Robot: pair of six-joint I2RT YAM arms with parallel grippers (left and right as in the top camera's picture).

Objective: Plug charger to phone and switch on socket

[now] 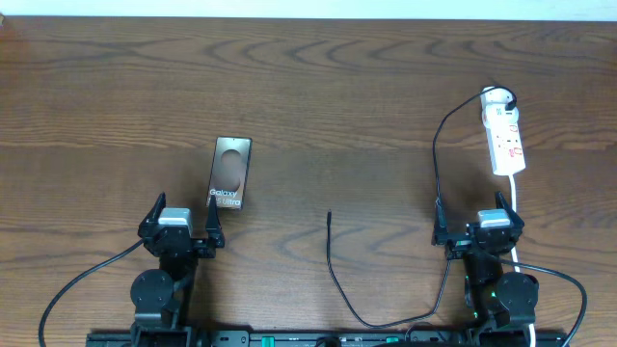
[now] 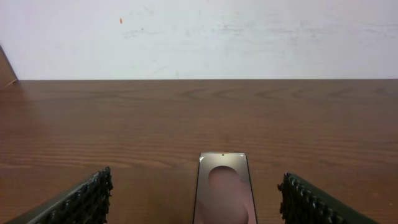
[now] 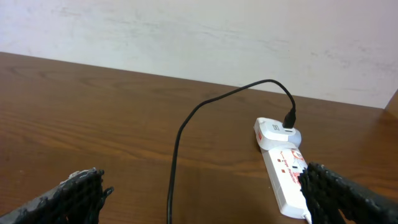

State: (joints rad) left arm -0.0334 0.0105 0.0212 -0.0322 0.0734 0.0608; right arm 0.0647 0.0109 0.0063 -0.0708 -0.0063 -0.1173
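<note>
The phone (image 1: 230, 173) lies flat on the table left of centre, its "Galaxy Ultra" lettering at the near end; it also shows low in the left wrist view as a dark glossy phone (image 2: 224, 190). My left gripper (image 1: 183, 224) sits open just left of the phone's near end, holding nothing. The charger (image 1: 333, 265) is a thin black cable whose plug tip (image 1: 329, 215) lies free mid-table, its other end plugged into the socket (image 1: 504, 130) at the right. My right gripper (image 1: 478, 226) is open and empty, just short of the socket (image 3: 286, 174), with the charger cable (image 3: 177, 155) running between its fingers' span.
The socket's white cord (image 1: 517, 207) runs down past the right gripper toward the table's near edge. The charger cable loops along the front edge (image 1: 386, 323) between the two arm bases. A pale wall (image 2: 199, 37) rises behind the table's far edge.
</note>
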